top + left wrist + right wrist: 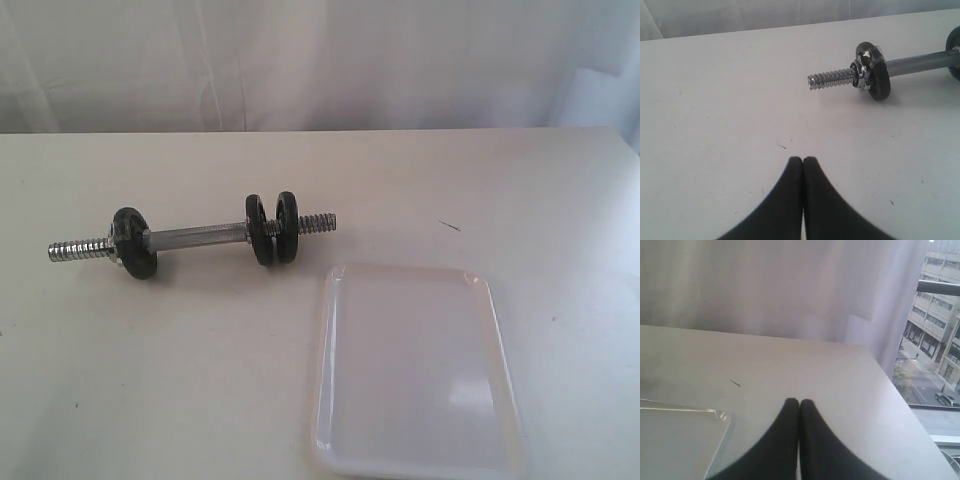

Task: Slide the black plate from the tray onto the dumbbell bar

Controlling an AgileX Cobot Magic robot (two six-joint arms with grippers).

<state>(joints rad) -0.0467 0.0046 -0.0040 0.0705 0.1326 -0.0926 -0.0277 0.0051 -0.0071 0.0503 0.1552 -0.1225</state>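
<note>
black plate (288,226) nearest the tray stands upright on the dumbbell bar (195,237), just inside the bar's right threaded end. a second black disc (262,228) stands close beside it; i cannot tell whether the two touch. a third black disc (133,243) rides near the other end. from my left wrist camera i see a chrome nut (862,75) snug against it, with bare thread sticking out past that. the bar lies flat on the table (200,380), slightly skewed to the table's back edge. the tray (415,370), glossy white with rounded corners, lies on the table nearer the exterior camera and to the right of the bar's right end, apart from it. a bright patch of reflected light shows on its floor.

the table is a matte off-white surface with a few small dark specks and one thin dark mark (449,226) beyond the tray. behind it hangs a pale, softly folded curtain (320,60). past the table's edge, my right wrist camera looks through a window (935,340) onto grey multi-storey buildings and a street with a car below.

left gripper (803,160) hovers over bare table short of the bar's threaded end, its black fingers pressed together. right gripper (799,402) hangs above the table beside the tray's corner, fingers likewise together.
</note>
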